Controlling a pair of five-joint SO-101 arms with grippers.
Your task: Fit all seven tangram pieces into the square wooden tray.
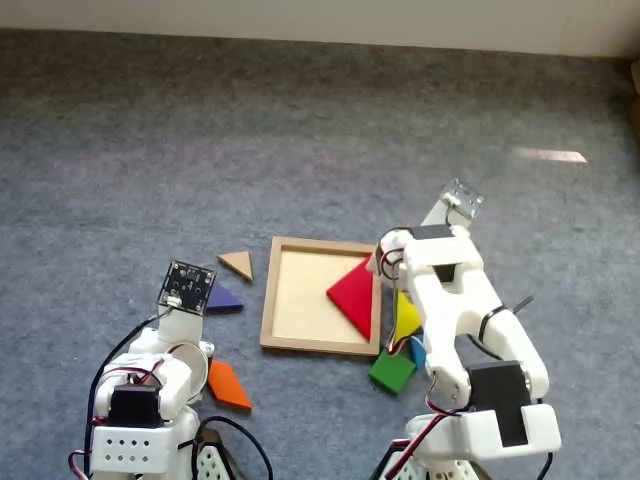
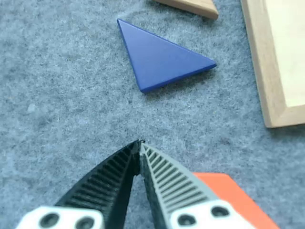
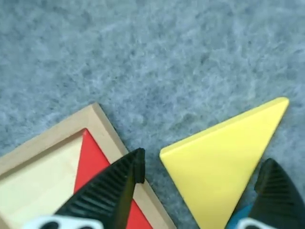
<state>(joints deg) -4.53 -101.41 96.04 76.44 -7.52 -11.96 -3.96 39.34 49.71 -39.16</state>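
Yellow triangle point(image 3: 224, 160) lies between right gripper's point(image 3: 205, 168) spread jaws, apparently staged for pickup. Left gripper point(image 2: 139, 151) closed, empty.

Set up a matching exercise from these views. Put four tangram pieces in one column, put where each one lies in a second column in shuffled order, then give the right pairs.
Pieces
1. red triangle
2. blue triangle
3. yellow triangle
4. orange piece

Places
A. between the open fingers of the right gripper
B. on the carpet, just ahead of the shut left gripper
C. inside the wooden tray
D. on the carpet, right beside the left gripper's grey finger

Pairs: 1-C, 2-B, 3-A, 4-D
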